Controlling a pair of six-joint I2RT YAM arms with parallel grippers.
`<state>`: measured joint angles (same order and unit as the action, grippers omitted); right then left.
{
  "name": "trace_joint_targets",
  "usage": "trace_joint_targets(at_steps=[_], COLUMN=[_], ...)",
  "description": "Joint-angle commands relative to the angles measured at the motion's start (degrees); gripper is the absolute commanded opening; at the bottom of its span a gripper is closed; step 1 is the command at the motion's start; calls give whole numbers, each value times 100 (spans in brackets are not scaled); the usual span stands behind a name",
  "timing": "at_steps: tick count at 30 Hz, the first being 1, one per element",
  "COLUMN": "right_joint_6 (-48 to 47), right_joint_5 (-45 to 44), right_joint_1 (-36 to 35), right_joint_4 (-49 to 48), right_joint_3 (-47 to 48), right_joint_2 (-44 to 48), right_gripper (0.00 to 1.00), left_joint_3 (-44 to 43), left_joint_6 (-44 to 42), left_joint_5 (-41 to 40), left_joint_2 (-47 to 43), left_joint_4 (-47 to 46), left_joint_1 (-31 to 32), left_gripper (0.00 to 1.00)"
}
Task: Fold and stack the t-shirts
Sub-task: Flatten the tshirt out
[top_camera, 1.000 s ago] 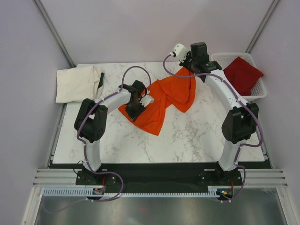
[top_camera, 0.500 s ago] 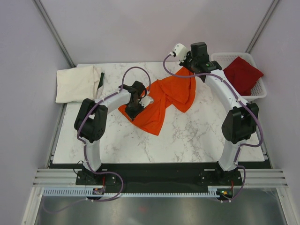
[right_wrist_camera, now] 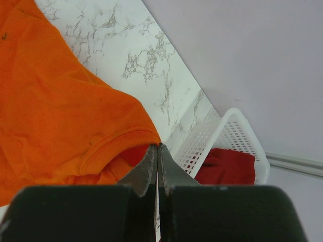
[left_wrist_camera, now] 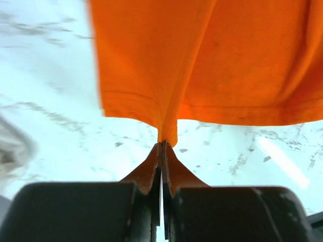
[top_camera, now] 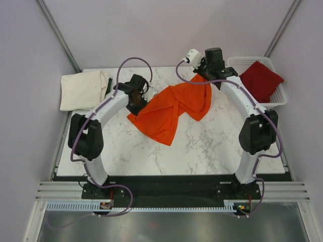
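The orange t-shirt (top_camera: pixel 174 108) lies crumpled and partly spread on the marble table (top_camera: pixel 212 146). My left gripper (top_camera: pixel 138 105) is shut on the shirt's near-left hem; in the left wrist view the orange t-shirt (left_wrist_camera: pixel 202 60) hangs from the pinched jaws (left_wrist_camera: pixel 162 143). At the far side my right gripper (top_camera: pixel 204 76) is shut on the shirt's rim, seen in the right wrist view (right_wrist_camera: pixel 157 145) against the orange cloth (right_wrist_camera: pixel 50 111). A cream-white t-shirt (top_camera: pixel 83 89) lies folded at the table's far left. The dark red t-shirt (top_camera: pixel 261 79) sits bunched in the basket.
A white lattice basket (top_camera: pixel 276 98) stands at the table's far right corner, its wall (right_wrist_camera: pixel 212 136) just beyond my right fingers, with the red cloth (right_wrist_camera: pixel 227 166) inside. A small dark object (top_camera: pixel 109 86) pokes out beside the cream shirt. Grey walls enclose the table.
My left gripper closed on the orange hem and moved toward the far left, pulling that edge with it. The right arm stayed put.
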<state>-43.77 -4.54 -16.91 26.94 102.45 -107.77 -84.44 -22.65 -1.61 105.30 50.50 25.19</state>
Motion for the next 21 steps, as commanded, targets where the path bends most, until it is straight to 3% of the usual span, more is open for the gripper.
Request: trace_joint_targets(at_steps=[1, 13, 21], right_joint_6=[123, 158, 447], right_joint_5=[32, 67, 110], right_joint_1=[30, 30, 152], right_joint_4=[-215, -215, -251], right_joint_3=[-68, 47, -261], right_joint_2=[212, 150, 159], right_gripper=[0, 0, 0], left_joint_3=[-414, -792, -1723], left_joint_6=[-283, -494, -415], left_joint_5=[-226, -86, 38], left_joint_2=[-457, 324, 202], left_joint_4=[-137, -603, -594], left_joint_1=[-242, -735, -902], left_gripper=[2, 2, 2])
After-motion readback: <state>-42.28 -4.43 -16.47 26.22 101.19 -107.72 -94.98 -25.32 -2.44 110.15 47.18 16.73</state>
